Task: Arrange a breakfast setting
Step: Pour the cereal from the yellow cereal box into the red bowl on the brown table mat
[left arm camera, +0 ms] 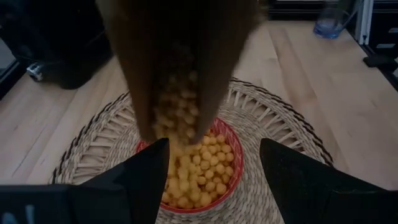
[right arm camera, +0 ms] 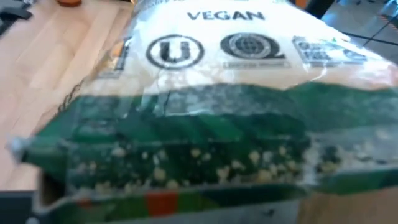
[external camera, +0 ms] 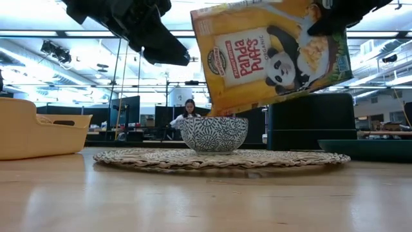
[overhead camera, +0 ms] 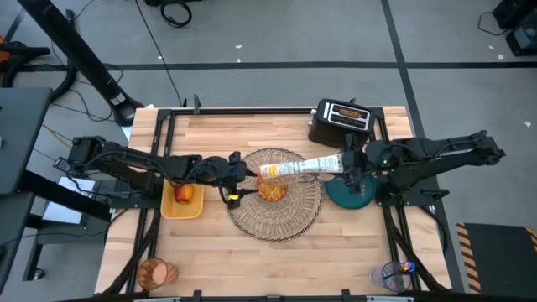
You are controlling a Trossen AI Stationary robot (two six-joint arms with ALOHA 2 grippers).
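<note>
My right gripper (overhead camera: 346,164) is shut on a Panda Puffs cereal bag (overhead camera: 302,167), which is tipped with its open mouth (left arm camera: 180,118) over the small bowl (overhead camera: 271,192). The bowl, red inside and patterned outside (external camera: 214,134), stands on the round woven placemat (overhead camera: 289,214) and holds yellow puffs (left arm camera: 199,177). Puffs are falling from the bag's mouth. My left gripper (left arm camera: 213,143) is open above the bowl's left side (overhead camera: 237,174), beside the bag's mouth, and touches nothing. The red apple (overhead camera: 183,193) lies in a yellow tray. My right gripper holds the bag by its closed bottom end (overhead camera: 336,164), coming level from the table's right side. The bag itself hides the fingers in the right wrist view (right arm camera: 217,93). The bag is lifted clear and slants with its mouth lowest, over the bowl (external camera: 270,55).
A teal plate (overhead camera: 350,195) lies right of the placemat, under my right arm. A black toaster (overhead camera: 340,120) stands at the back right. An orange cup (overhead camera: 155,273) is at the near left corner, and a clear cup with a blue spoon (overhead camera: 394,273) at the near right.
</note>
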